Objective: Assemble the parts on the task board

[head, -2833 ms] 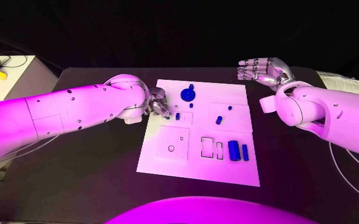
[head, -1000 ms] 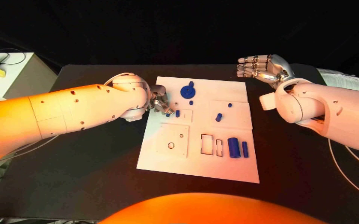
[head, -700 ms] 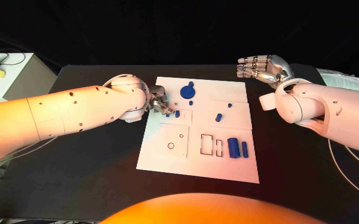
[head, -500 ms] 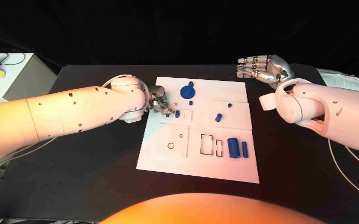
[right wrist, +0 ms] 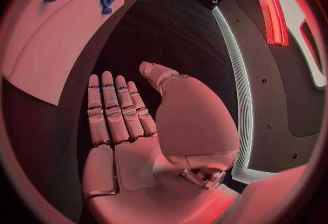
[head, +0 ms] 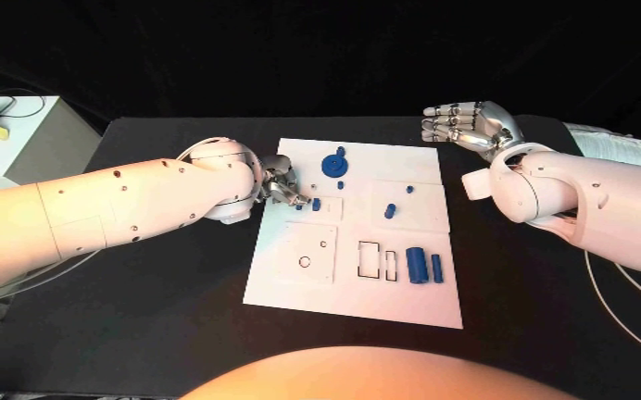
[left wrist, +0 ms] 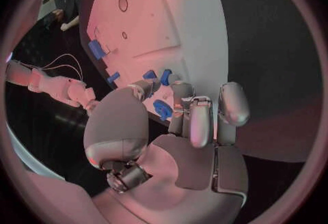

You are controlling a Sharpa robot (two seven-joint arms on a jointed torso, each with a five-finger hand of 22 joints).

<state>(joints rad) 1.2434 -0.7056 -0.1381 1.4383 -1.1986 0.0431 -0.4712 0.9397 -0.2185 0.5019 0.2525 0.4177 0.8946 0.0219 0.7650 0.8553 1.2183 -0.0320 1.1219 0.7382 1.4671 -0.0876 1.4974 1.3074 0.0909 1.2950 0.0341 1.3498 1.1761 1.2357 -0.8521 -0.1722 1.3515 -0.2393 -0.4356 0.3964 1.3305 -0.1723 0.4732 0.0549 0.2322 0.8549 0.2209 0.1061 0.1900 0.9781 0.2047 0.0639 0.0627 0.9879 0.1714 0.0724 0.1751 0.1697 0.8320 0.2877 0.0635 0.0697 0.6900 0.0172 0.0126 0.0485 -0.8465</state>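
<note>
- The left hand (head: 282, 185) sits at the task board's (head: 401, 303) left edge, fingers curled near a small blue part (left wrist: 163, 109), not holding it.
- A small blue peg (head: 315, 203) stands just beside its fingertips, inboard.
- The right hand (head: 468, 125) hovers spread and empty over the desk (head: 160, 326), well apart.
- Left is nearer.

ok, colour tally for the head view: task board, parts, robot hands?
Small blue parts: 7
White flat task board: 1
Silver hands: 2, left robot hand and right robot hand
Total: 10
</note>
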